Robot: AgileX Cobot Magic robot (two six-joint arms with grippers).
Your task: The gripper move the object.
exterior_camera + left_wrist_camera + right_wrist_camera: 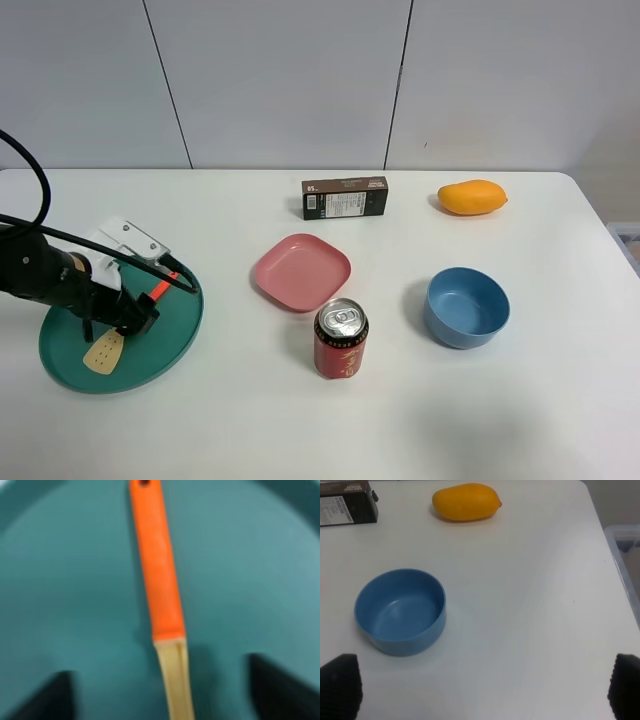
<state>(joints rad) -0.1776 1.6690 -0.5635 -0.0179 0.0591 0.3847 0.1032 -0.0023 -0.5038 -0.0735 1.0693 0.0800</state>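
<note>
The left gripper point(165, 690) hangs low over the green plate point(172, 345) with its two dark fingers point(46, 696) spread wide, closed on nothing. The spatula point(161, 580) lies flat on the plate directly beneath it, running lengthwise through the gap between the fingers. Bare green shows on either side, so neither fingertip touches it. The joint where the orange handle meets the pale tan neck sits just ahead of the fingertips. In the high view the slotted blade sticks out from under the gripper on one side and the orange handle end on the other. Whether the fingertips touch the plate cannot be told. The right gripper point(482, 692) is also spread wide over bare table point(535, 605), with the blue bowl point(400, 611) just ahead of one fingertip and the mango point(466, 501) well beyond.
</note>
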